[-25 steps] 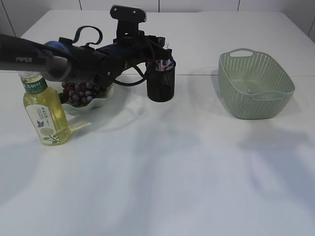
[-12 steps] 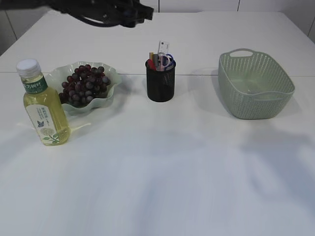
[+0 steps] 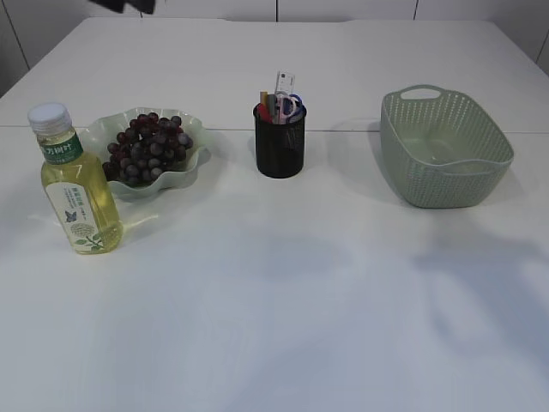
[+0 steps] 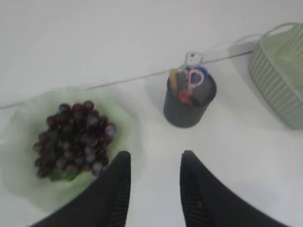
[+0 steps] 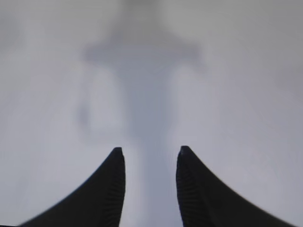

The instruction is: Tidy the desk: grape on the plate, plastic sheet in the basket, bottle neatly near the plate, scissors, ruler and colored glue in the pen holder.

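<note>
Dark grapes (image 3: 146, 148) lie on the wavy green plate (image 3: 196, 172). The bottle (image 3: 75, 184) of yellow drink stands upright just left of the plate. The black mesh pen holder (image 3: 280, 146) holds the scissors (image 3: 291, 106), the clear ruler (image 3: 284, 83) and the colored glue (image 4: 185, 98). I cannot make out the plastic sheet in the green basket (image 3: 446, 150). My left gripper (image 4: 154, 158) hangs open and empty, high above the table between the plate (image 4: 124, 124) and the pen holder (image 4: 188, 106). My right gripper (image 5: 149, 152) is open and empty over bare table.
Only a dark tip of the left arm (image 3: 127, 4) shows at the top left corner of the exterior view. The right arm is out of that view; its shadow falls on the white table (image 3: 283, 292) at the front right.
The left arm has lifted from over the pen holder and pulled back up to the top left, almost out of the exterior view, leaving the holder and grapes uncovered.
</note>
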Controlling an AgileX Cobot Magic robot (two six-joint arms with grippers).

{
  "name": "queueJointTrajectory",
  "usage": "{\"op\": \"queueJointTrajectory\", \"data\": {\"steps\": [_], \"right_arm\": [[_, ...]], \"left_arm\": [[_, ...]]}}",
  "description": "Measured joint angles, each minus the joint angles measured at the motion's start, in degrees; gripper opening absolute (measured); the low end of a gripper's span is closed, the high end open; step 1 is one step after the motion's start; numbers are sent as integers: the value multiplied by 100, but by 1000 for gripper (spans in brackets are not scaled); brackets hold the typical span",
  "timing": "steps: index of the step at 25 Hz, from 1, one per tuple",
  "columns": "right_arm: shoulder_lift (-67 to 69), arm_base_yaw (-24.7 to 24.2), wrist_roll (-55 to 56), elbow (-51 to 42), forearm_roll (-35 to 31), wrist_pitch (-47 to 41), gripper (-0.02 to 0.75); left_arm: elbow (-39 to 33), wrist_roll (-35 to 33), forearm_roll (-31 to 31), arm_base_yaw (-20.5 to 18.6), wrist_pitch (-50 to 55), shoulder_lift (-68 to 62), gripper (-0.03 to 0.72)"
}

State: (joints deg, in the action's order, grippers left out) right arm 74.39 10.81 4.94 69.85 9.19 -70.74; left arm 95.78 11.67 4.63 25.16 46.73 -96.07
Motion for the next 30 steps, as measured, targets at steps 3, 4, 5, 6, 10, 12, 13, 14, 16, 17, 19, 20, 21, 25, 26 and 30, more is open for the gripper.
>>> {"op": "queueJointTrajectory", "data": {"steps": [3,4,5,6,10,12,13,14,16,17,19,20,21,25,26,30], "right_arm": [[-126,0,-11,0,-13,-9,303],[-181,0,-27,0,-26,-12,303],[-232,0,-43,0,-41,-12,303],[-265,0,-86,10,-81,-22,303],[-448,0,-167,9,-254,-48,304],[-574,0,-216,9,-343,-48,304],[-638,0,-230,9,-367,-50,304],[-730,0,-230,9,-389,-50,304],[-931,0,-241,9,-427,-60,305],[-1019,0,-227,9,-447,-60,312],[-1251,0,-179,9,-473,-70,337],[-1348,0,-133,9,-485,-72,359],[-1469,0,-76,9,-496,-83,385],[-1902,0,81,9,-562,-105,447],[-1987,0,81,9,-630,-113,451],[-2281,0,-100,-5,-1035,-127,458]], "left_arm": [[0,0,66,-84,1035,360,267],[0,0,96,-84,1351,487,267],[0,-11,94,-84,1635,614,268],[0,-38,102,-84,1847,745,268],[9,-140,102,-84,2440,1203,269],[-20,-184,77,-72,2478,1492,269],[-83,-191,28,-60,2482,1663,269],[-191,-205,-3,-25,2482,1822,269],[-504,-227,-51,21,2492,2234,269],[-715,-241,-75,34,2506,2448,269],[-1129,-241,-111,37,2520,2860,269],[-1349,-241,-124,37,2541,3095,269],[-1557,-244,-132,37,2556,3302,269],[-2211,-253,-174,37,2567,4260,282],[-2334,-253,-178,37,2567,4503,290],[-2918,-273,-309,37,2589,5496,312]]}}
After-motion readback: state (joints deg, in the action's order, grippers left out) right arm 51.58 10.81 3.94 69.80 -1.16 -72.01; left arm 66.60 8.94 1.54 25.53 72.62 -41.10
